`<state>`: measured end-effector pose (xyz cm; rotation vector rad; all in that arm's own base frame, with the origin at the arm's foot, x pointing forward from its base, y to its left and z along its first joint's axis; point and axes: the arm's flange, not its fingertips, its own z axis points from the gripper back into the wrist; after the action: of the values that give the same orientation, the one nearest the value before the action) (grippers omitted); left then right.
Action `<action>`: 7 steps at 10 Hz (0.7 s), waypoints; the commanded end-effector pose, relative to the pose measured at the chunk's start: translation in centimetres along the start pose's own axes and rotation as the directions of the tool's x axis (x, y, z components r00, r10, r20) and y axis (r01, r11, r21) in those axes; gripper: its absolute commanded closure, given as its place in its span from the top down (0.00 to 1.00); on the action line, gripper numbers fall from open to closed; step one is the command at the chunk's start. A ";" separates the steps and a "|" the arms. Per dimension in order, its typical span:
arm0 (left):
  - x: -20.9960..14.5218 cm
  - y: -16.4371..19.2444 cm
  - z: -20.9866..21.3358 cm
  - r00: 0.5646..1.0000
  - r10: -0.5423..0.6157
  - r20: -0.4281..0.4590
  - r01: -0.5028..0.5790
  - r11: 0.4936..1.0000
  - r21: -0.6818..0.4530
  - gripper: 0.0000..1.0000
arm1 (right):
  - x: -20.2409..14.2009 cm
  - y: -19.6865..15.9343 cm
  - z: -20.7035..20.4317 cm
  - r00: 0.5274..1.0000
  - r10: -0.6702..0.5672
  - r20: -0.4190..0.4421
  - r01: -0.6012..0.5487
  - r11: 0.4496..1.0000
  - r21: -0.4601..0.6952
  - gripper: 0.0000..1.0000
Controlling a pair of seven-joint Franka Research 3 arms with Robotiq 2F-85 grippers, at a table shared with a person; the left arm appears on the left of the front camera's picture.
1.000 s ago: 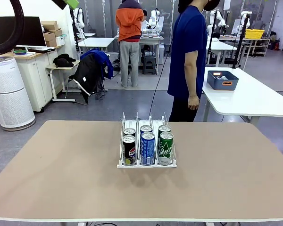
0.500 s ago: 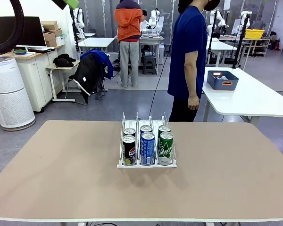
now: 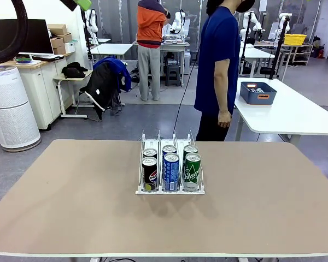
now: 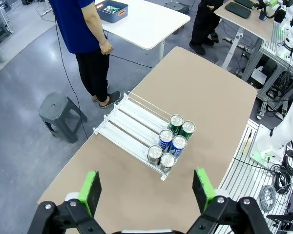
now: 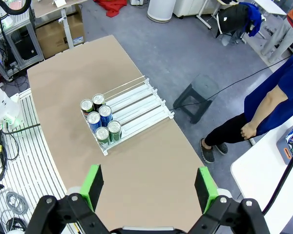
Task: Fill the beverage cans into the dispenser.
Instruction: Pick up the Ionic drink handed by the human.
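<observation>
**Item 1, dispenser** (image 3: 179, 143). I found it near the middle of the bench (image 3: 71, 191). Its three clear lanes ran from my side toward the far edge. The near ends of the lanes were stocked and the far ends were bare.

**Item 2, black cans** (image 3: 150, 173). Two, upright, one behind the other in the lane on my left. The front can stood at the near end.

**Item 3, blue cans** (image 3: 171, 171). Two, upright, in the middle lane, arranged the same way.

**Item 4, green cans** (image 3: 192, 171). Two, upright, in the lane on my right, arranged the same way. All six cans stood close together in two rows.

**Item 5, my left pincer** (image 4: 146, 190). It was released, its green pads (image 4: 90, 191) spread wide with nothing between them. It hung high over the bench, well apart from the dispenser below.

**Item 6, my right pincer** (image 5: 150, 187). It was also released and carried nothing. It too hung high over the bench, well apart from the cans.

**Item 7, person** (image 3: 216, 65). In a dark blue shirt, standing side-on beyond the far edge of the bench. One hand (image 3: 225, 119) hung by the hip, well apart from the dispenser.

**Item 8, blue-grey tub** (image 3: 258, 93). It sat on a white table (image 3: 295, 117) to the right of the person.
</observation>
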<state>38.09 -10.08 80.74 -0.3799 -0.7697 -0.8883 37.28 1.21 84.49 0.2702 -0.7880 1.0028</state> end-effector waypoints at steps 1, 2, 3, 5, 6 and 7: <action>-0.2 0.0 0.1 1.000 0.009 0.000 -0.009 1.000 0.004 1.00 | 0.1 0.0 0.1 1.000 0.000 0.005 0.000 1.000 0.001 1.00; -0.2 0.0 0.1 1.000 0.009 0.000 -0.009 1.000 0.004 1.00 | 0.1 0.0 0.1 1.000 0.000 0.005 0.000 1.000 0.001 1.00; -0.2 0.0 0.1 1.000 0.009 0.000 -0.009 1.000 0.004 1.00 | 0.1 0.0 0.1 1.000 0.000 0.005 0.000 1.000 0.001 1.00; -0.2 0.0 0.1 1.000 0.009 0.000 -0.009 1.000 0.004 1.00 | 0.1 0.0 0.1 1.000 0.000 0.005 0.000 1.000 0.001 1.00; -0.2 0.0 0.1 1.000 0.009 0.000 -0.009 1.000 0.004 1.00 | 0.1 0.0 0.1 1.000 0.000 0.005 0.000 1.000 0.001 1.00; -0.2 0.0 0.1 1.000 0.009 0.000 -0.009 1.000 0.004 1.00 | 0.1 0.0 0.1 1.000 0.000 0.005 0.000 1.000 0.001 1.00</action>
<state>38.09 -10.08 80.74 -0.3799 -0.7696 -0.8883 37.28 1.21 84.49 0.2702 -0.7880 1.0028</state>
